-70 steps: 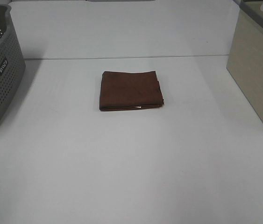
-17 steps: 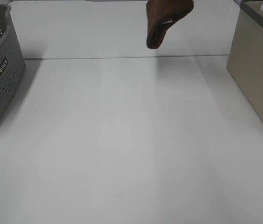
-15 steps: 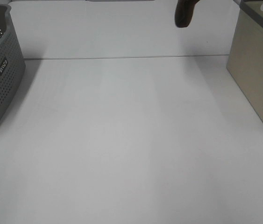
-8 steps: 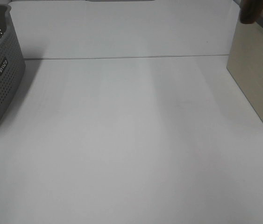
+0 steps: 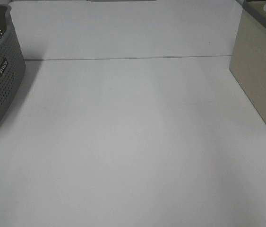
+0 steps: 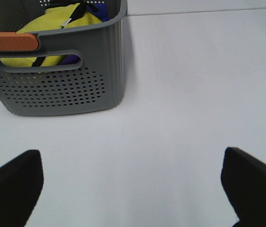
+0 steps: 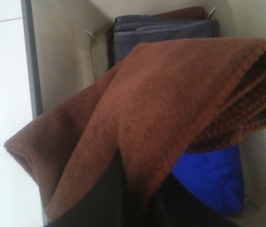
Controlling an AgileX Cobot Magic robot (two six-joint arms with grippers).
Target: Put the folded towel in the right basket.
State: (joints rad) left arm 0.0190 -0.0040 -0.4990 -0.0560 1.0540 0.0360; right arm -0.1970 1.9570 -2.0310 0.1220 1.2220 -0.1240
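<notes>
1. The right end effector [image 7: 137, 201] is clenched on the towel [image 7: 170, 94], which hangs over the inside of the right basket [image 7: 59, 52].
2. The left end effector [image 6: 133, 189] is released, jaws wide apart above the desk [image 6: 180, 94].

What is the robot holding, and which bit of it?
The right pincer pinches the brown towel at one edge; the rest hangs over the basket. The left pincer holds nothing.

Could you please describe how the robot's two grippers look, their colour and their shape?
The left gripper has two broad, matte black fingers with blunt tips; no cables or markings show. Of the right gripper, only a black part shows beneath the brown towel. The high view shows no arms.
</notes>
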